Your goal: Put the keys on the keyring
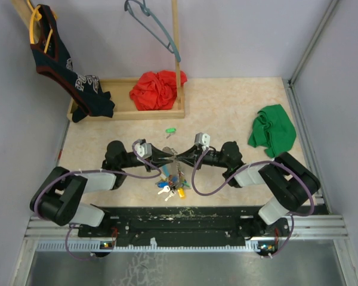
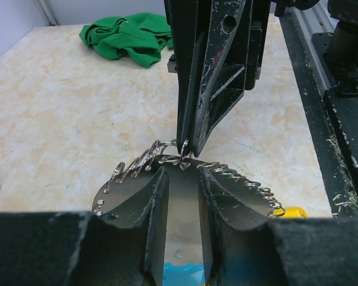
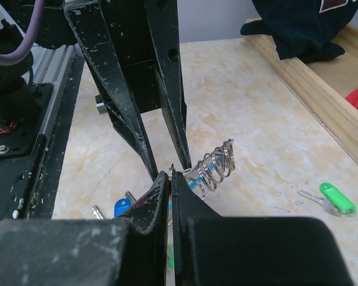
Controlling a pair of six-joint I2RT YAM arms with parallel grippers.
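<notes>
The keyring [image 2: 120, 195], a grey hoop with a light-blue stretch, hangs upright between both grippers at the table's middle [image 1: 175, 168]. Several small split rings [image 2: 137, 162] are strung along its top edge [image 3: 219, 165]. My right gripper [image 3: 171, 175] is shut on one small ring at the hoop's crest [image 2: 185, 158]. My left gripper [image 2: 182, 174] has its jaws apart, straddling the hoop's rim. Several keys [image 1: 172, 186] with coloured heads dangle below; a blue one [image 3: 120, 207] shows. One green-headed key [image 1: 170, 131] lies alone on the table [image 3: 337, 198].
A green cloth [image 1: 273, 130] lies at the right. A wooden tray [image 1: 122, 110] at the back holds a red cloth [image 1: 158, 89] and a dark garment [image 1: 77, 83]. A hanger [image 1: 155, 24] hangs above. The black base rail [image 1: 185, 221] runs along the near edge.
</notes>
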